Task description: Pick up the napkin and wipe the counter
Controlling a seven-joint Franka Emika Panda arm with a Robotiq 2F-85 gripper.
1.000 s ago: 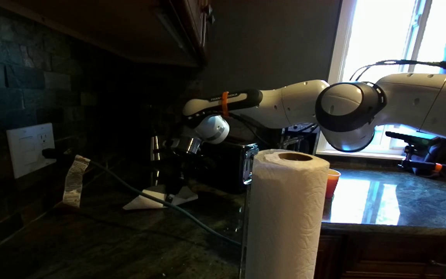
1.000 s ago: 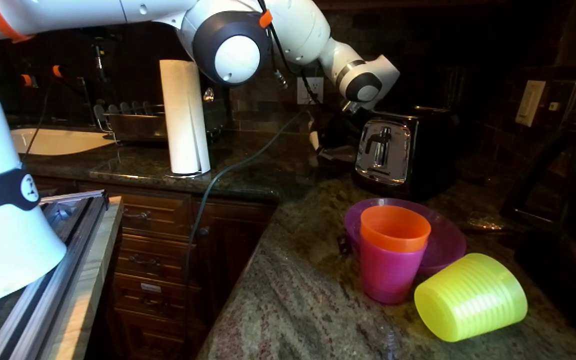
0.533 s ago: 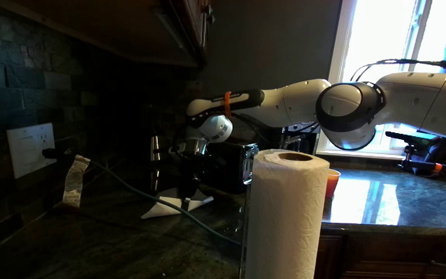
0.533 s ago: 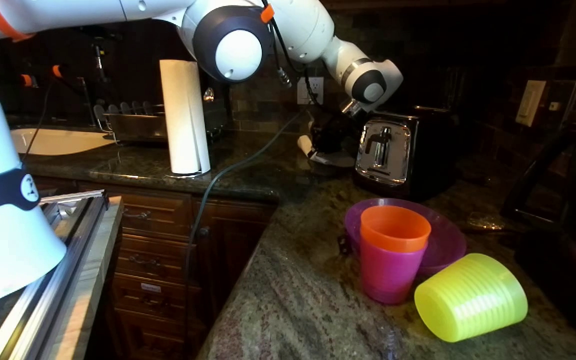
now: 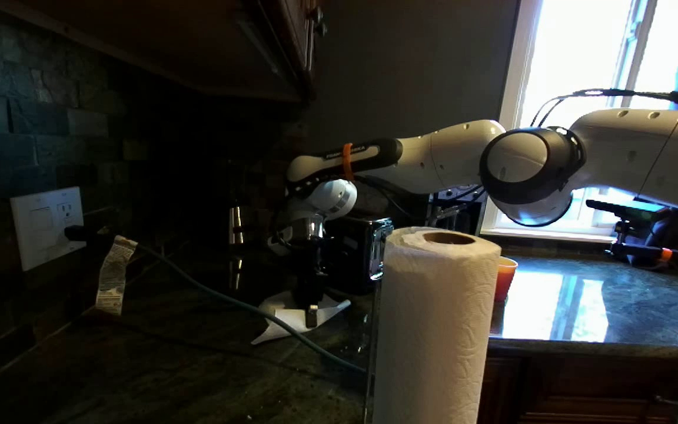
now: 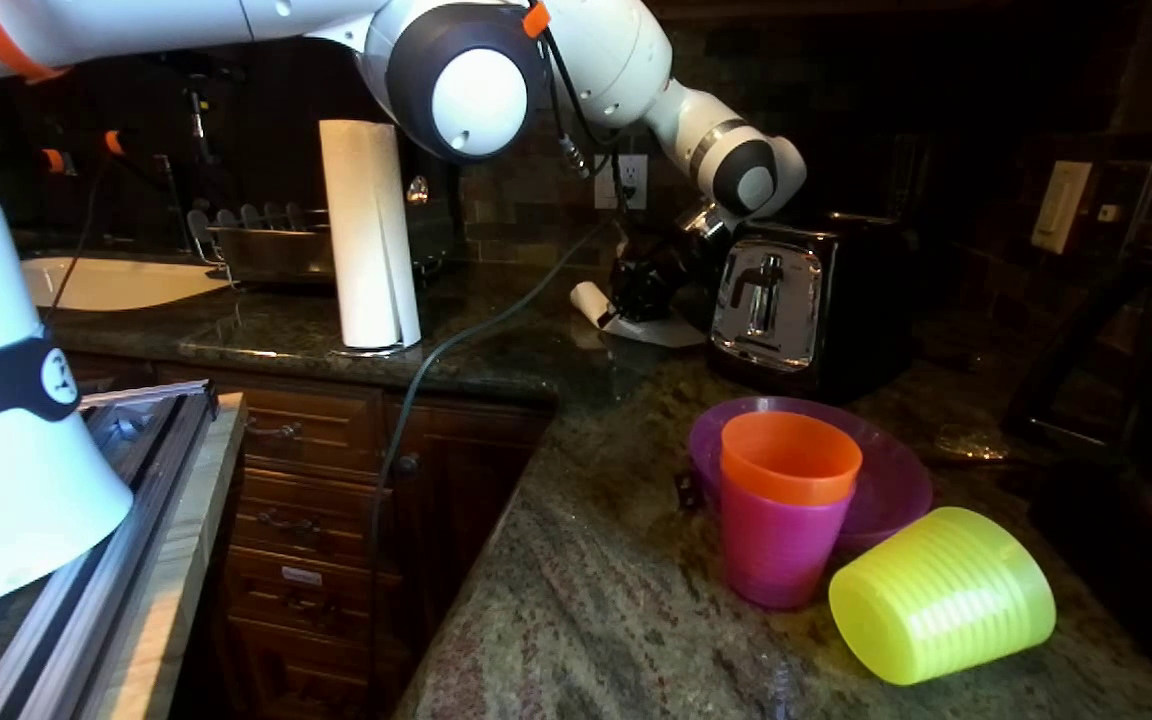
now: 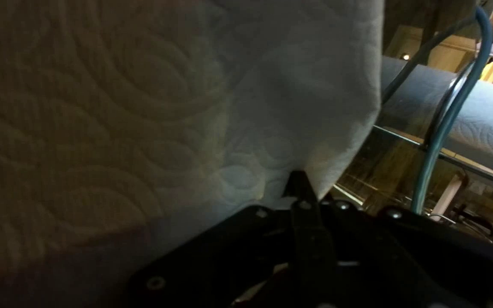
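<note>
The white napkin point(image 5: 289, 321) is rumpled and spread out low at the dark speckled counter point(image 5: 168, 371), and its lower part seems to rest on it. It also shows in an exterior view point(image 6: 658, 330), beside the toaster, with one end rolled up. My gripper point(image 5: 312, 315) points down and is shut on the napkin, pinching it near its edge. In the wrist view the napkin point(image 7: 144, 107) fills the left and middle, with the gripper point(image 7: 304, 188) closed at its edge. The napkin hides part of the fingers.
A black and chrome toaster point(image 6: 771, 300) stands close beside the gripper. A teal cord point(image 5: 309, 343) crosses in front of the napkin. A paper towel roll point(image 5: 436, 330) stands nearby. Stacked cups point(image 6: 786, 520), a purple bowl point(image 6: 901, 490) and a tipped yellow cup point(image 6: 941, 600) are on the counter.
The gripper has moved with the napkin along the counter, towards the paper towel roll. The wrist has turned more upright. The napkin stays gripped, and the cups, toaster and roll have not moved.
</note>
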